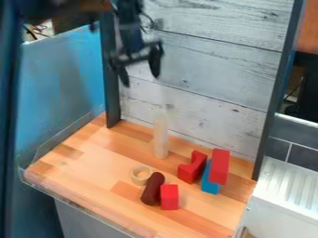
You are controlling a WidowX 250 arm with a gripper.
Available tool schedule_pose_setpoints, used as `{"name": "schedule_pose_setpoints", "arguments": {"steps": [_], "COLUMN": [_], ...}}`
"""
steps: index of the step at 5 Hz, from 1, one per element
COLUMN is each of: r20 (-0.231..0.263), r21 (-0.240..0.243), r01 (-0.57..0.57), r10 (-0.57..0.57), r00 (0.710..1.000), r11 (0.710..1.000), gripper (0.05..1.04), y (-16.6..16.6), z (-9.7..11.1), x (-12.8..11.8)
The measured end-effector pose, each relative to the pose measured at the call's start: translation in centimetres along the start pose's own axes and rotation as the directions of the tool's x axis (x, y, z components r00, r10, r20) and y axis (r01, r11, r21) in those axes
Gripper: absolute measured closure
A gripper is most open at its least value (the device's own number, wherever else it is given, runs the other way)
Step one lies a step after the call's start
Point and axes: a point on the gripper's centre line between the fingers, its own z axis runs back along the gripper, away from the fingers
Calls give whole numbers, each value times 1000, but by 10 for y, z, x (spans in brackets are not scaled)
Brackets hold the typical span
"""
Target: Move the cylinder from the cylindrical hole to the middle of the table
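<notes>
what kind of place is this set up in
Probably a robot test bench in a lab or workshop: a black robot arm hangs over a wooden tabletop scattered with toy blocks, backed by whitewashed boards.

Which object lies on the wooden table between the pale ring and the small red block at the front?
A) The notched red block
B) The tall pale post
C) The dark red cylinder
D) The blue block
C: the dark red cylinder lies on its side, with the pale ring to its upper left in the picture and the small red block to its right.
</notes>
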Motion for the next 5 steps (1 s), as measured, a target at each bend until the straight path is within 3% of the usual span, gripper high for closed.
{"name": "schedule_pose_setpoints", "arguments": {"steps": [5], "r20": [-1], "r21": [-5], "r01": [17], "r10": [-17], "r00": [1000], "r11": [1000], "gripper": [82], "y": [-2], "z": [2], "x": [-2]}}
